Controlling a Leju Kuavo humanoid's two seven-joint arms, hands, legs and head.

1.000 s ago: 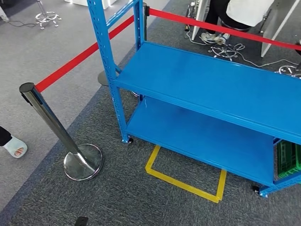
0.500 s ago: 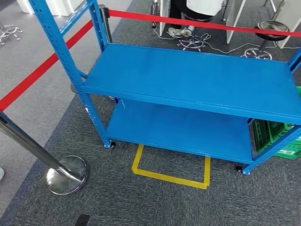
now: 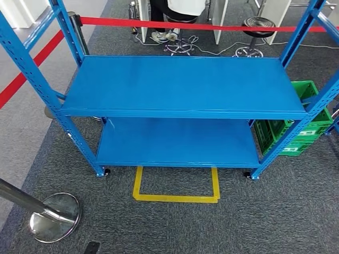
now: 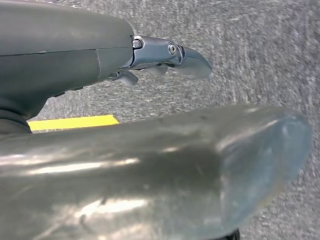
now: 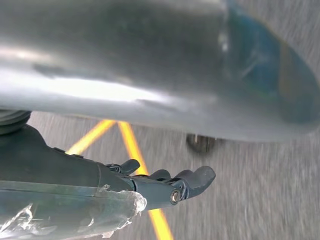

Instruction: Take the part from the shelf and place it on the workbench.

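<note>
Grey carpet has slid left, the blue shelf (image 3: pixel 180 84) now centred.

The left hand (image 4: pixel 166 60) hangs with its fingers (image 4: pixel 188 57) stretched out and apart, holding nothing. The right hand (image 5: pixel 166 185) does likewise, fingers (image 5: pixel 196 177) extended.
</note>
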